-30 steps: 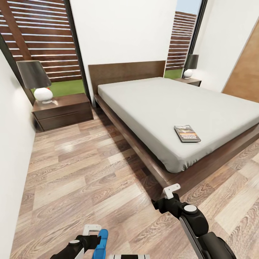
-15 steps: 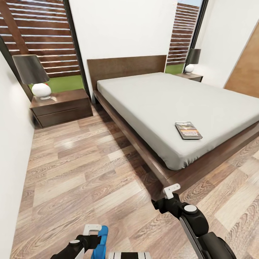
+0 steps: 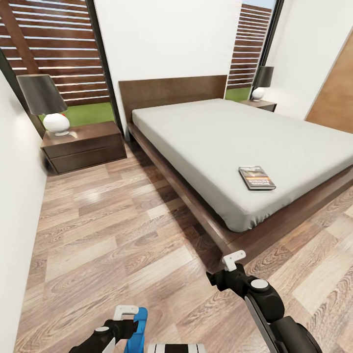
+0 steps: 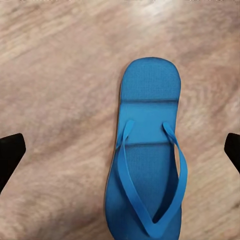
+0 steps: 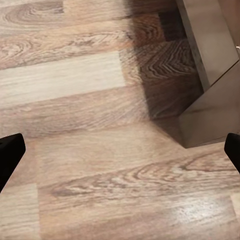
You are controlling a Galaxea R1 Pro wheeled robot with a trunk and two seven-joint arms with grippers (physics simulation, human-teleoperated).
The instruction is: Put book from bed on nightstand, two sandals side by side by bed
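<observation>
**While we stand by the bed**

As we look down past our left claw (image 4: 120, 155), its two black fingertips (image 4: 10, 152) sit far apart and hold nothing. One flat bright blue sandal with thin blue straps (image 4: 147, 160) lies under it on the light brown wood-plank floor (image 4: 55, 90), and the tips do not touch it.

Our right claw (image 5: 120, 155) is wide open too, with nothing in it. It hangs over the bare floor, near a corner of the big low bed with the dark brown wooden frame and pale grey mattress (image 3: 220, 132).

From our head, the small thin dark grey book with an orange band (image 3: 256, 177) lies flat on the mattress, near the foot end.

Two low dark brown wooden nightstands stand by the headboard, one (image 3: 83, 144) on the near side and one (image 3: 259, 104) on the far side. Each has a dark-shaded lamp with a white base (image 3: 46, 105).
</observation>
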